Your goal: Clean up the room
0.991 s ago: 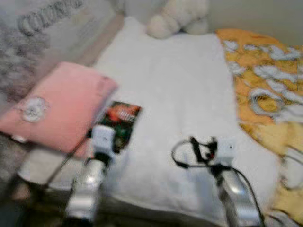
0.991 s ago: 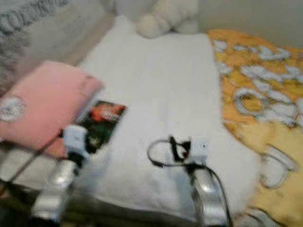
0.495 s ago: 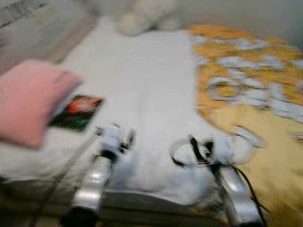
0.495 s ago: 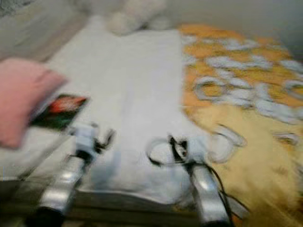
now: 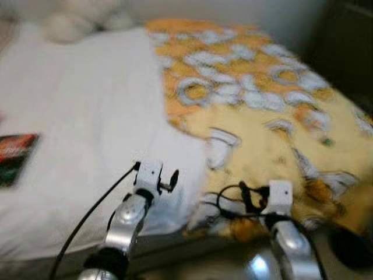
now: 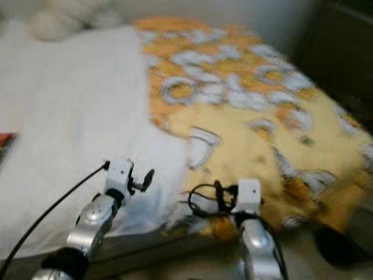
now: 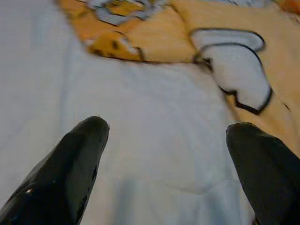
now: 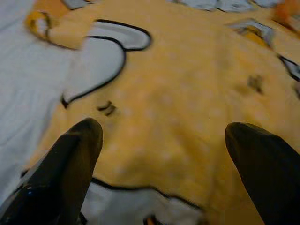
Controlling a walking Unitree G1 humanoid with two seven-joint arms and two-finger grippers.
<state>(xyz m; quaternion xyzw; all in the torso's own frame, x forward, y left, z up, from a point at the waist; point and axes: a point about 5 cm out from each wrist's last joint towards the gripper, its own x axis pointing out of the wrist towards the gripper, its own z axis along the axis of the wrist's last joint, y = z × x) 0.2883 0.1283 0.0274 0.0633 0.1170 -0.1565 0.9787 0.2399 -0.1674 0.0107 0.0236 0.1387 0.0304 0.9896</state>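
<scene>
Bed (image 5: pixel 87 116) was the thing to be tidied: a white sheet (image 5: pixel 76 134) covered its left part, and a yellow-orange patterned blanket (image 5: pixel 262 128) lay rumpled over its right part, its edge hanging off the near side. A small dark red-and-black booklet (image 5: pixel 14 157) lay on the sheet at the far left. A pale plush toy (image 5: pixel 76 17) sat at the head, blurred.

Left hand (image 7: pixel 166 154) hovered over the white sheet near the blanket's border, fingers (image 7: pixel 70 164) spread wide, holding nothing. Right hand (image 8: pixel 164 159) hovered over the yellow blanket near the bed's edge, fingers (image 8: pixel 65 168) also wide and empty.

Step, as judged: approach and choice of a first item; nothing grasped yet. Next move probably carries the right hand further right, clear of the bed's edge, leaving the blanket ungrasped. Cloth would be limp, so a shallow pinch could slip.

Versus 1.0 s ago: the view had swung right. The pink pillow had left the frame, the booklet sat at the left margin, and the blanket took up much more of the picture. Both arms kept roughly the same posture.
</scene>
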